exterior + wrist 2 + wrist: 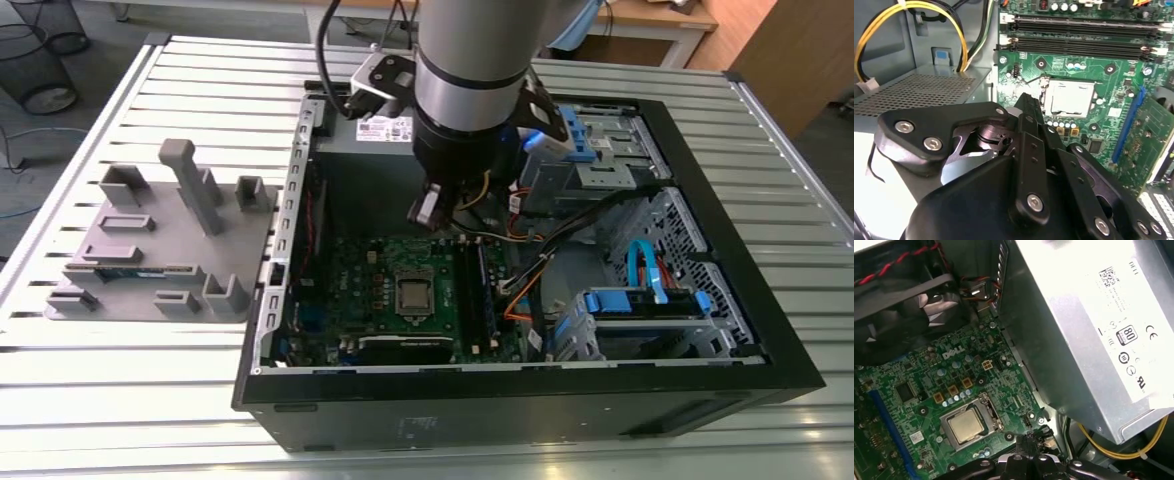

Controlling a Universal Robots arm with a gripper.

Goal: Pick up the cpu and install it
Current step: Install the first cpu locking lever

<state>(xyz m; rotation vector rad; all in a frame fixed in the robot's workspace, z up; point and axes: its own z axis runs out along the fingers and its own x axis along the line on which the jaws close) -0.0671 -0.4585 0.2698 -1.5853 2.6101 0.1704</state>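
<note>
- Broadly, a ribbed metal tabletop (174, 420) carries everything.
- An open black case (534, 405) lies on its side across the tabletop's middle and reaches close to its near edge.
- The arm (465, 60) stands over the far side of the case.
- A grey fixture (160, 250) with upright posts sits beside the case, toward the tabletop's edge at the exterior view's left.
- A grey power supply (1079, 340) with a white label sits along the case's far wall, and yellow wires (884, 30) loop beside it.
- A green board (360, 270) lies flat on the case floor.
- The end effector (1026, 100) hangs above the board near the power supply, drawn narrow and holding nothing.
- The cpu (965, 426) sits in the socket at the board's middle, silvery top up, apart from the end effector.
</note>
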